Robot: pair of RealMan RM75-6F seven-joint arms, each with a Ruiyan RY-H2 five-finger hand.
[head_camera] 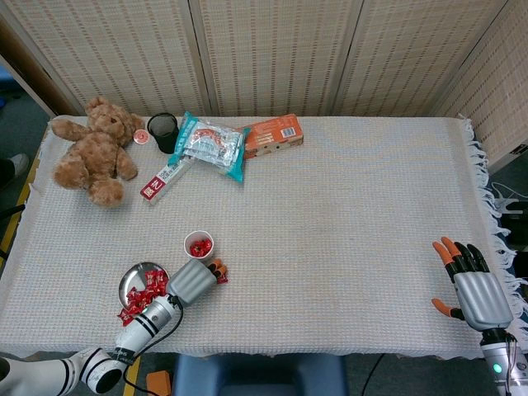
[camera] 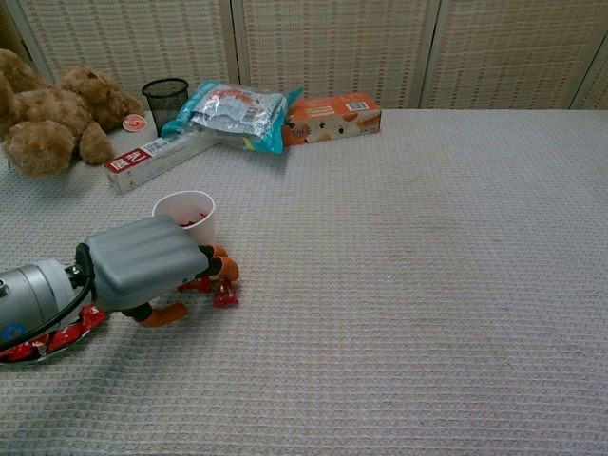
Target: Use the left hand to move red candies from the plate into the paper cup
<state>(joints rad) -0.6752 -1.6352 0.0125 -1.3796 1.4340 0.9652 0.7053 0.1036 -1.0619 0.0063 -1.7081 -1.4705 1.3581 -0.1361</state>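
Red candies [head_camera: 147, 285] on plate [head_camera: 129, 278]; paper cup [head_camera: 199, 245] upright.
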